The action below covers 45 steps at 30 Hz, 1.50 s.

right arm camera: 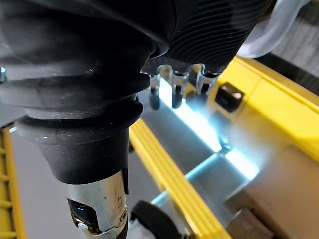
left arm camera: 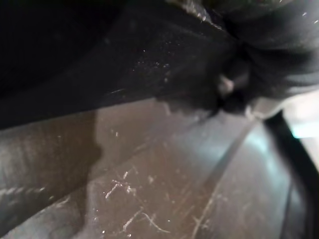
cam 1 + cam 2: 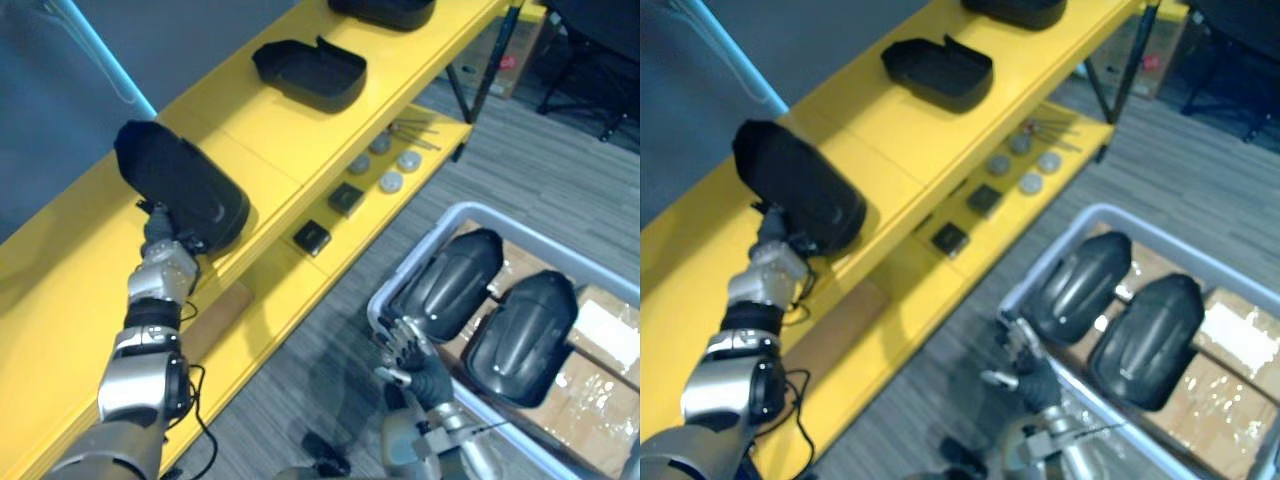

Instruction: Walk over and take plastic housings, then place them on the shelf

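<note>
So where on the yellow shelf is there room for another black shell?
Top shelf: a bare strip between the near housing, at the left hand, and the next housing, and more bare yellow at its near end. The lower shelf also has room, nearer than the square parts and round discs.

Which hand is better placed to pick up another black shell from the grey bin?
The right. The right hand hangs open and empty at the rim of the bin, beside the nearer housing. The left hand is up at the yellow shelf, against the housing at its edge.
</note>
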Available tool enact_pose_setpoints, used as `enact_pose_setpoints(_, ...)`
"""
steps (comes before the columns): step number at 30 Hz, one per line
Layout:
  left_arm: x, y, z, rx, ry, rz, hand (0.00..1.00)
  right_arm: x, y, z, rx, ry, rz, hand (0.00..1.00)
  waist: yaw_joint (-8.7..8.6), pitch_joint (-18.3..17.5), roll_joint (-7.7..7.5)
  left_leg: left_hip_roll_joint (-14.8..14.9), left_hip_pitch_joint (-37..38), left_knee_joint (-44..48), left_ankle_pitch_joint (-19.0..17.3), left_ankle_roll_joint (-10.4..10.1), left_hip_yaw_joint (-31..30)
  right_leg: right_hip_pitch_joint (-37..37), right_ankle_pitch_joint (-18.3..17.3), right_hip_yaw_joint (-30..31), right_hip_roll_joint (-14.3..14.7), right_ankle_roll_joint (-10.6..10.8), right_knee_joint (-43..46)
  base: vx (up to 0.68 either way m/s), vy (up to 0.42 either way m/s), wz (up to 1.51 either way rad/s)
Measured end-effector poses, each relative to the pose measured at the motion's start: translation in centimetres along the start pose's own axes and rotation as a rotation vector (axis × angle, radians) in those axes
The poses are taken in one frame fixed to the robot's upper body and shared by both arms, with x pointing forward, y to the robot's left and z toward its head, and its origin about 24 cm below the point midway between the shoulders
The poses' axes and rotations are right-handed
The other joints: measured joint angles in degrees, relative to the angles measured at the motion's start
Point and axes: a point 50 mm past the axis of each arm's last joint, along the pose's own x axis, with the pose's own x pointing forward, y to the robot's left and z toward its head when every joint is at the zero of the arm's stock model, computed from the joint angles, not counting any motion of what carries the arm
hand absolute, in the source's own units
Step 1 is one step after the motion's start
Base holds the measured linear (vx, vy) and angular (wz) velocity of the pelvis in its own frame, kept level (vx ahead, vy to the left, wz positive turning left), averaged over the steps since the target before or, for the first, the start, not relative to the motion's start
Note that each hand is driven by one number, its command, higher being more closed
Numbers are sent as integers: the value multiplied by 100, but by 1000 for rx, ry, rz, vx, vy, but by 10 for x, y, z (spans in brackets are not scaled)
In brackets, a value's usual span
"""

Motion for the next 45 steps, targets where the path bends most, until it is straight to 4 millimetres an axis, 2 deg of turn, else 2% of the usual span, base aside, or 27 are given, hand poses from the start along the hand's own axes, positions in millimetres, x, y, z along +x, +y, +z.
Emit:
enact_pose_setpoints(1,0,0,4,9,-12,9,0,2,1,1,-6,-3,13,0,3,80,-24,5,-3,60,-42,7,6,-31,-44,3,-21,-2,98,0,0,0)
enact_pose_setpoints(4,2,4,11,38,-34,50,0,4,-2,4,-28,-8,31,0,41,123,-20,75,-144,304,-231,36,198,-169,-79,46,-68,-1,227,2,-2,-2)
enact_pose_setpoints(9,3,8,14,35,-16,114,0,3,-2,1,-17,0,33,0,130,139,-46,87,-193,417,-254,37,193,-191,-84,52,-85,4,266,6,-7,0)
enact_pose_setpoints(15,3,20,16,-30,-3,257,0,2,-4,1,3,1,13,0,167,156,-73,126,-293,561,-378,29,245,-259,-89,37,-116,3,298,0,-4,1)
enact_pose_setpoints(18,2,23,21,-93,-3,325,0,2,3,-2,29,8,33,0,165,189,-124,133,-296,698,-462,38,293,-260,-115,49,-160,41,364,-3,10,-3)
enact_pose_setpoints(23,2,27,23,-174,-14,393,0,1,7,-6,41,10,47,0,250,188,-123,110,-295,701,-453,34,280,-261,-138,41,-176,52,373,0,0,0)
enact_pose_setpoints(26,1,36,28,-246,-34,461,0,0,7,-4,40,-10,45,0,241,186,-121,104,-277,690,-431,33,276,-247,-149,22,-180,48,388,5,-2,1)
enact_pose_setpoints(30,-1,42,51,-330,-89,518,0,-3,8,-4,49,-25,41,0,226,183,-126,68,-131,664,-411,50,263,-72,-149,-24,-214,49,354,8,7,4)
enact_pose_setpoints(34,-11,61,103,-323,-320,603,0,-8,10,-4,55,-49,42,0,108,128,-147,-11,28,571,-378,63,169,169,-160,-101,-271,103,238,-20,20,10)
enact_pose_setpoints(36,-15,64,111,-302,-381,625,0,-14,9,-7,50,-32,27,0,102,-74,-144,-16,38,499,-341,59,125,239,-156,-192,-270,110,150,-11,-7,19)
enact_pose_setpoints(37,-16,65,114,-295,-411,634,0,-16,8,-7,50,-36,17,0,104,-208,-162,-17,47,457,-304,58,61,272,-156,-234,-263,109,125,9,-24,23)
enact_pose_setpoints(41,-16,62,112,-160,-503,653,0,-14,-9,-1,38,-95,-17,0,92,-355,-224,0,223,400,-238,49,-175,630,-157,-462,-255,107,-49,-6,-29,25)
enact_pose_setpoints(45,-12,70,109,-110,-558,638,0,-5,-36,9,10,-172,-103,0,93,-591,-250,-12,249,230,-107,46,-395,795,-94,-652,-221,94,-259,-22,-25,22)
